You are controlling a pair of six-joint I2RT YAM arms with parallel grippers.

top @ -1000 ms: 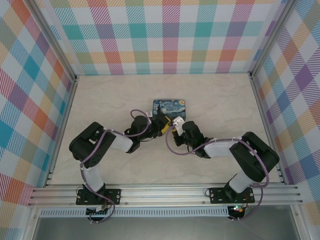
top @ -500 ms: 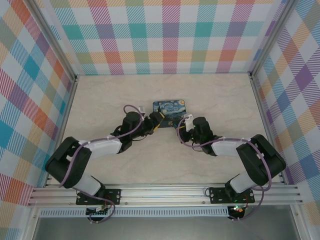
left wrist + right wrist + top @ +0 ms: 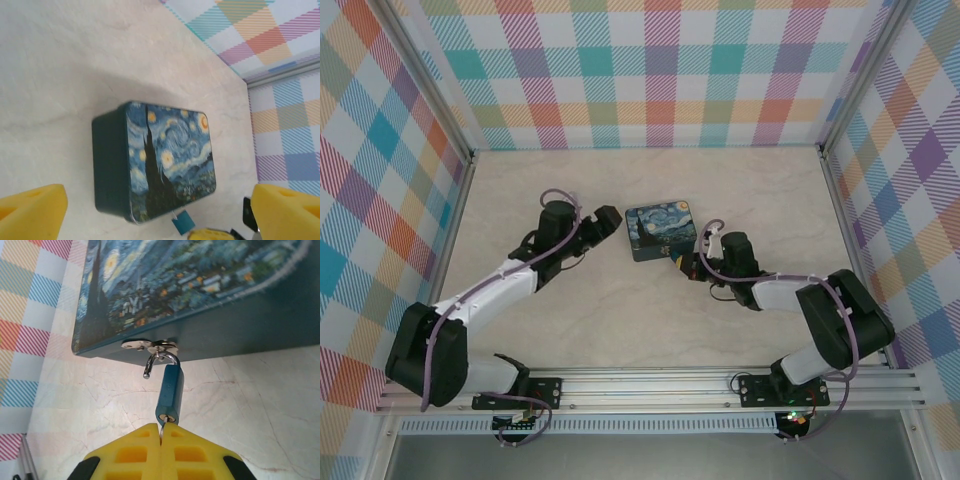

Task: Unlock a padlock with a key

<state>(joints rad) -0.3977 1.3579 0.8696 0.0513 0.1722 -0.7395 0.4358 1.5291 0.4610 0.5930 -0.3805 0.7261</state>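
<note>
Watching the right wrist camera, I have the right claw [image 3: 162,427] pinched together on the thin greyish metal key [image 3: 161,434], whose tip sits in the keyhole at the near end of the small blue-bodied padlock [image 3: 169,392]. The padlock hangs by its silver U-shaped shackle [image 3: 161,359] from the metal hasp [image 3: 150,345] on the near right edge of the dark blue rectangular tin with the starry-night painting [image 3: 200,275], which stands mid-worktop [image 3: 250,405]. One leg of the shackle ends free, beside the body rather than in it, so I judge the lock already sprung, or very nearly. What seems left is confirming the release and perhaps unhooking it. My left claw [image 3: 159,212] hangs just left of the tin, fingers apart and holding nothing.
</note>
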